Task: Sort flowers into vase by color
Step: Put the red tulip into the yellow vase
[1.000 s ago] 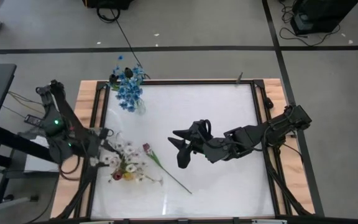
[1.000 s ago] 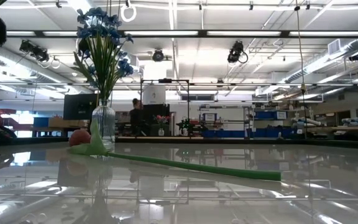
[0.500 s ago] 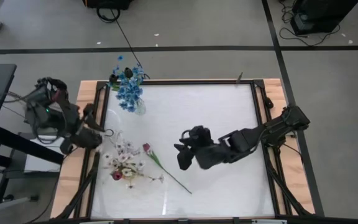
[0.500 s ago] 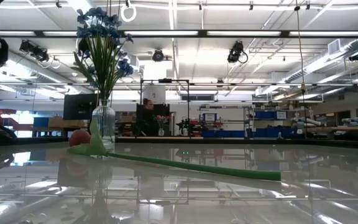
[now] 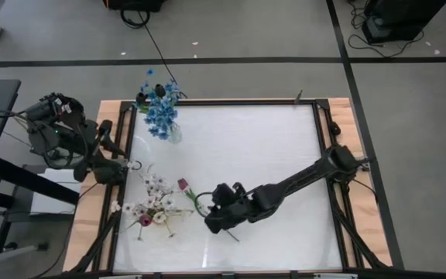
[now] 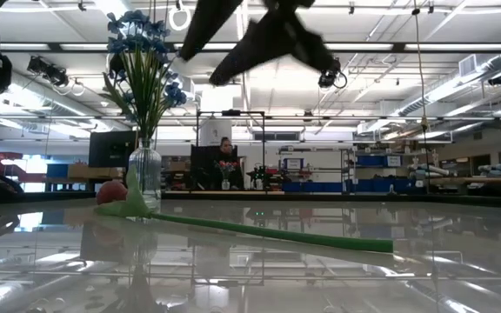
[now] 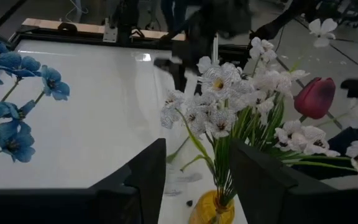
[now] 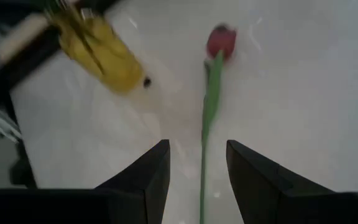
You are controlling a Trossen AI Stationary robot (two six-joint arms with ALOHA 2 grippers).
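Observation:
A pink-magenta tulip (image 5: pixel 200 203) lies flat on the white table, with its bud (image 8: pixel 221 40) toward the far left and its green stem (image 6: pixel 259 230) running toward the near right. My right gripper (image 5: pixel 210 223) hovers open above the stem's middle, a finger on either side of it (image 8: pixel 196 149), and shows high in the low view (image 6: pixel 259 35). My left gripper (image 7: pixel 197 146) waits open at the table's left edge (image 5: pixel 126 165), facing a yellow vase (image 7: pixel 213 208) that holds white sprays (image 7: pixel 229 93) and a red tulip (image 7: pixel 316 98). Blue blooms (image 5: pixel 161 116) stand in a glass vase (image 6: pixel 144 174).
The yellow vase with white flowers (image 5: pixel 153 211) stands just left of the lying tulip, close to my right gripper. The glass vase is at the far-left corner. A wooden frame (image 5: pixel 327 116) rims the table. The table's middle and right are bare white surface.
My right gripper has swung from the table's middle toward the near-left, stretching out over the lying tulip's stem, and now shows at the top of the low view. My left arm has drawn back from the white flowers toward the left edge. The tulip has stayed put.

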